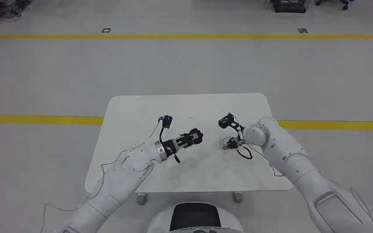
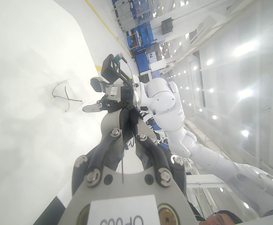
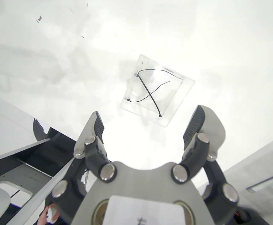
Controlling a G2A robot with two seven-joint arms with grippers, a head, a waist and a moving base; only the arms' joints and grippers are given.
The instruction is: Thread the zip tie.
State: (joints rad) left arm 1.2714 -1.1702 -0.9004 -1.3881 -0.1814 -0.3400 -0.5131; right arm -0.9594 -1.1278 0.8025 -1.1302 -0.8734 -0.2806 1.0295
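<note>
A small clear box sits on the white table and holds two black zip ties lying crossed. My right gripper hovers open just above and beside the box, with nothing between its fingers. In the top view the right gripper is right of the table's centre. My left gripper is shut on a thin black zip tie whose strand runs back between the fingers. The left gripper points toward the right gripper and the box, a short gap away.
A few tiny black scraps lie on the table away from the box. The table's far edge and rounded corner are a little past the box. Bare tabletop surrounds both grippers.
</note>
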